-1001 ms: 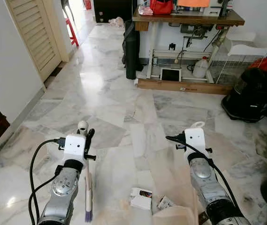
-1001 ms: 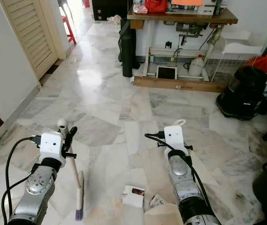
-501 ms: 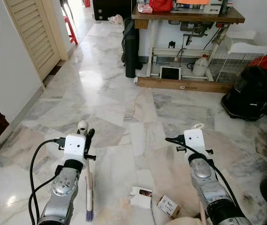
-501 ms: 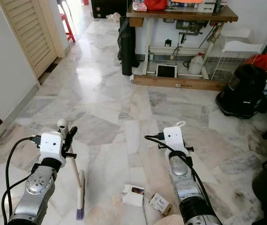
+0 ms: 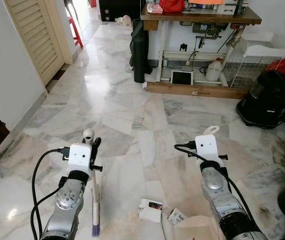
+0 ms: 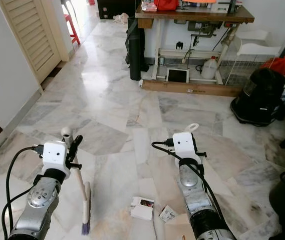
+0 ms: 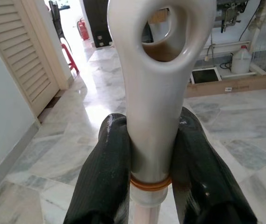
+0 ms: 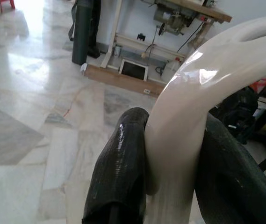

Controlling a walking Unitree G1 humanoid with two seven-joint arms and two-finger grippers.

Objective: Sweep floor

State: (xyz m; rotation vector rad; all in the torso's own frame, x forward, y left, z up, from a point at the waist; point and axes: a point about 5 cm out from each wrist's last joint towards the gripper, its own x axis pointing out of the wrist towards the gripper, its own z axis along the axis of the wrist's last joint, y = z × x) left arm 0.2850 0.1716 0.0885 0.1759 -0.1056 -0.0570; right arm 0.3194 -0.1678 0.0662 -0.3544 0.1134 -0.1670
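The left gripper (image 7: 151,154) has its fingers (image 7: 105,172) closed tight on the brush (image 5: 95,200) handle, bristles down on the marble floor (image 5: 117,110). A white box (image 5: 151,210) and a scrap (image 5: 176,216) lie between the arms. The right gripper (image 8: 170,154) clamps the dustpan (image 5: 195,227) handle, its pan low beside the scrap.

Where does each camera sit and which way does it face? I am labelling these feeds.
Left and right eye views: on the head, looking forward and down over the marble floor; both silver arms show.
Left wrist view: looks along the left hand, clamped on the brush handle.
Right wrist view: looks along the right hand, clamped on the dustpan handle.
Shared: all face the sewing table.
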